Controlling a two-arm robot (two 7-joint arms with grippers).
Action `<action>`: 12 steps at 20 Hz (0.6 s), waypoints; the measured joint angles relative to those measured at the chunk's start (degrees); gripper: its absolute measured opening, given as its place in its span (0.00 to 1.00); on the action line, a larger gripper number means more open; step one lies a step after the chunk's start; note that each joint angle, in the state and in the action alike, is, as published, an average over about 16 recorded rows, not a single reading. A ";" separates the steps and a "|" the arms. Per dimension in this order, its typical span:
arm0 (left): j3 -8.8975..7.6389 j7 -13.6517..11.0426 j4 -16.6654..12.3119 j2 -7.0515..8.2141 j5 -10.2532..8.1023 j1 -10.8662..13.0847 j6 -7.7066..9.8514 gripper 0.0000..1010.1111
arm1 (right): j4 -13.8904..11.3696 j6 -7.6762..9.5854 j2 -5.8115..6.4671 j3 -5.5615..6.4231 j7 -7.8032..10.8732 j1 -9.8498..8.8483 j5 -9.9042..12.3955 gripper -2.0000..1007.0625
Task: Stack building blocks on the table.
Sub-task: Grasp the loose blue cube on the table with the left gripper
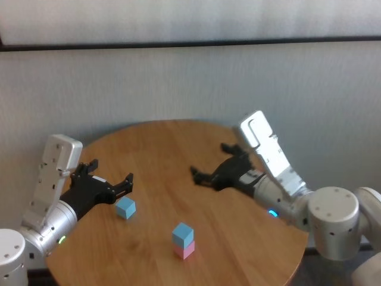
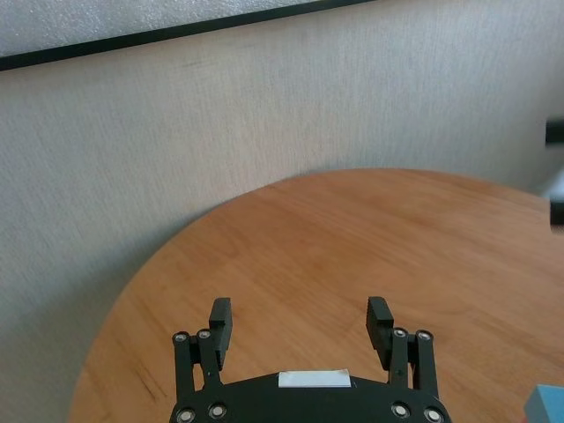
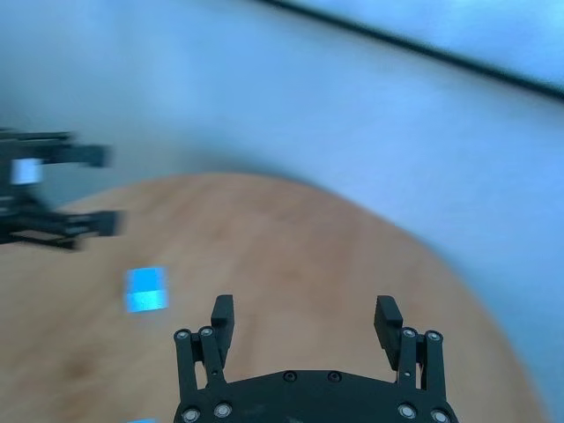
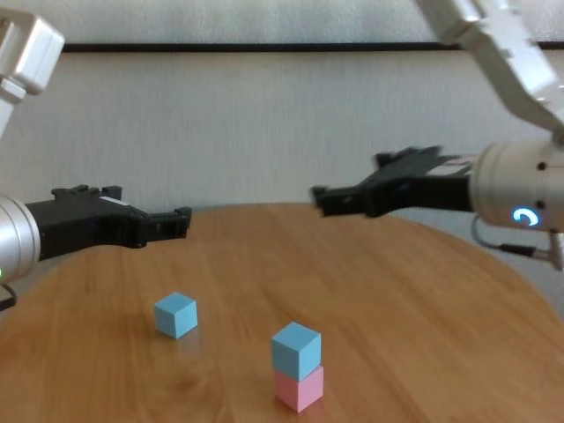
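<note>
A light blue cube (image 1: 183,233) sits stacked on a pale pink cube (image 1: 184,249) near the front of the round wooden table (image 1: 172,149); the stack also shows in the chest view (image 4: 295,349). A second light blue cube (image 1: 125,208) lies alone to the left, also in the chest view (image 4: 175,315) and the right wrist view (image 3: 145,290). My left gripper (image 1: 113,173) is open and empty, hovering just behind the loose cube. My right gripper (image 1: 208,162) is open and empty above the table's middle right, behind the stack.
A grey wall stands close behind the table's far edge. The table's round edge curves near both arms. The left gripper shows far off in the right wrist view (image 3: 53,189).
</note>
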 joint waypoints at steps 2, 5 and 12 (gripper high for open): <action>0.00 0.00 0.00 0.00 0.00 0.00 0.00 0.99 | 0.52 -2.81 0.27 0.65 -1.90 -0.18 -1.51 1.00; 0.00 -0.06 0.00 0.00 0.00 0.00 0.00 0.99 | 1.36 -6.26 0.53 1.51 -4.25 -0.39 -3.53 1.00; 0.32 -1.94 -0.32 0.18 -0.22 0.02 0.87 0.99 | 2.92 -10.74 0.91 2.52 -6.88 -0.61 -6.33 1.00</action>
